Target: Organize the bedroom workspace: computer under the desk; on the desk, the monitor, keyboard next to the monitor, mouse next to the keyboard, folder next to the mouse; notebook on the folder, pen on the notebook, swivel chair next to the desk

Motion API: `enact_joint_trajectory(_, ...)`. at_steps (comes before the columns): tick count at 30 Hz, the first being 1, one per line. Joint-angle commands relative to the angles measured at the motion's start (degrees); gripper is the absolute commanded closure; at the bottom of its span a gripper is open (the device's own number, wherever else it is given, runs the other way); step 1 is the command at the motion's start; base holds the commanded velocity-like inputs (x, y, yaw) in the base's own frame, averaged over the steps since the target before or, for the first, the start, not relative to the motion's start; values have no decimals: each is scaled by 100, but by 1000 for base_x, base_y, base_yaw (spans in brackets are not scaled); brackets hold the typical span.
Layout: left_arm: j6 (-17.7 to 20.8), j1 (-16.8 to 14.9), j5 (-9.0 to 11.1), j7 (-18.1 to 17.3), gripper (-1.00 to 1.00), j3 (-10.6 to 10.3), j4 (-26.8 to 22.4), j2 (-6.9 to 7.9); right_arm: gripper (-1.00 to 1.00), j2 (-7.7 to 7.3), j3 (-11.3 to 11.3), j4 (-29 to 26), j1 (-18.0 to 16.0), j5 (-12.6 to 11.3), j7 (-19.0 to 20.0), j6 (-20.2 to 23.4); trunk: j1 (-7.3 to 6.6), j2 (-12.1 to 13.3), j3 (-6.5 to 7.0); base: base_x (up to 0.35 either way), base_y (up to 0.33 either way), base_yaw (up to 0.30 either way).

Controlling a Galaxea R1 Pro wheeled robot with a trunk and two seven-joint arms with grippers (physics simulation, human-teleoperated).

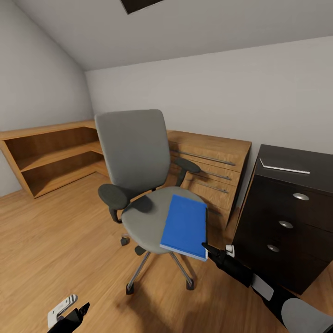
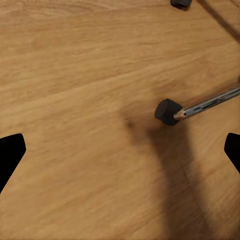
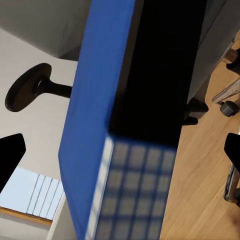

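Folder (image 1: 185,225), bright blue and flat, lies on the grey seat of the swivel chair (image 1: 134,152), overhanging the seat's front edge toward the right arm. The right gripper (image 1: 206,246) reaches in at the folder's near corner; in the right wrist view the folder (image 3: 95,115) fills the gap between the two dark fingertips, which stand wide apart and are not seen clamping it. The left gripper (image 1: 74,314) hangs low over the wood floor (image 1: 55,240), its fingers spread, with a chair caster (image 2: 167,111) below it. To the right stands the desk (image 1: 286,217) with dark drawers; a thin grey notebook (image 1: 283,166) rests on its top.
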Motion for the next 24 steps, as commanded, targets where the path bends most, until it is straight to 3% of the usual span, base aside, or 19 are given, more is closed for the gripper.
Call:
enact_joint_trajectory(1,27,-1,60,36,-100,0,-12,1,-100,-4,35,-1,-4,-60,11,58,-1,-2,-6,1,2,0)
enact_joint_trajectory(24,23,-4,59,35,-100,-1,-12,1,-100,58,43,2,-4,-68,11,56,-1,-2,-6,0,0,0)
